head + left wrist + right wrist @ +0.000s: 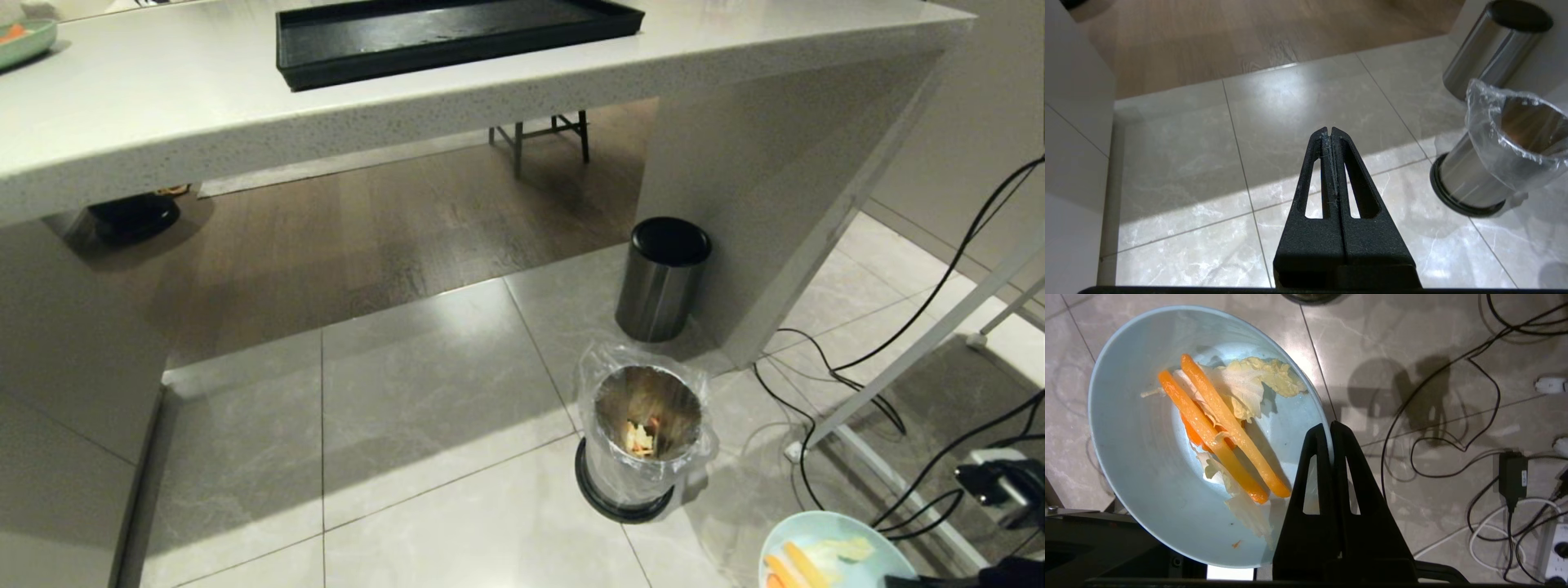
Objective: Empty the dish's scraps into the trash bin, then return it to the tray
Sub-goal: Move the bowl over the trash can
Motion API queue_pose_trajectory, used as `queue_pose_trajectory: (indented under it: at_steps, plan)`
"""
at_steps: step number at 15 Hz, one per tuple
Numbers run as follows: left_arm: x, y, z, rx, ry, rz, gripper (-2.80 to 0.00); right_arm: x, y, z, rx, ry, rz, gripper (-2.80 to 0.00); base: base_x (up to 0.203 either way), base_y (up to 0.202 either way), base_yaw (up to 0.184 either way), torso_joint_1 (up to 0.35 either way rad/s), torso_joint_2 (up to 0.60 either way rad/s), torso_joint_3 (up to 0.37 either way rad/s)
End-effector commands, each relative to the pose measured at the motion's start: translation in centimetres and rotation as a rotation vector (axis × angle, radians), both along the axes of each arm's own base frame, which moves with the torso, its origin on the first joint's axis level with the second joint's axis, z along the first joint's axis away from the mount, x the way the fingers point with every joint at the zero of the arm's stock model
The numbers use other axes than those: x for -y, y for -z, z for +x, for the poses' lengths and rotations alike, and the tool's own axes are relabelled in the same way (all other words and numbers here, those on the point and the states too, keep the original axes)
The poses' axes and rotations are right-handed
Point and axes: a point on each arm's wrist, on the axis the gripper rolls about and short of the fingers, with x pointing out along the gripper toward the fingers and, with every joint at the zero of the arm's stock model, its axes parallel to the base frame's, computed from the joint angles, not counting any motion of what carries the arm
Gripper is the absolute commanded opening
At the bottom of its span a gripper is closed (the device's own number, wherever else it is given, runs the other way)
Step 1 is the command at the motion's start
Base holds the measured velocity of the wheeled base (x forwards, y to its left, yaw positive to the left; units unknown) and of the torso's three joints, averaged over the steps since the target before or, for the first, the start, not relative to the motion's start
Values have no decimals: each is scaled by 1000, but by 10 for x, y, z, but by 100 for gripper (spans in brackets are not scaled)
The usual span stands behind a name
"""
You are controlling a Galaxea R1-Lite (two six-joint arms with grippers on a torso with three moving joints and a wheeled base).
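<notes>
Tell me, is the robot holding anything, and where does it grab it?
Yes. The right gripper pinches the light-blue dish by its rim, scraps still inside. The left gripper is shut on nothing.

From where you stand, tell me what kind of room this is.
Probably a home kitchen or dining area: a pale stone counter carrying a black tray, two steel bins on the tiled floor.

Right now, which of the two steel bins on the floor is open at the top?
The bag-lined steel bin with the black base ring, nearer the camera; the steel cylinder bin behind it has a black lid on.
</notes>
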Motion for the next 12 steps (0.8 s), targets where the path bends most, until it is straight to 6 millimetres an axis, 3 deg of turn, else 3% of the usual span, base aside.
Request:
queue_pose_trajectory:
  at_steps: [1,12]
  plan:
    - [0,0,0,0,0,-1,-280,1,2,-2,-3,2,-1,-280,0,0,0,0,2,-193]
    - [0,0,0,1,0,1,-280,4,2,-4,3,6,4,-280,0,0,0,4,3,-199]
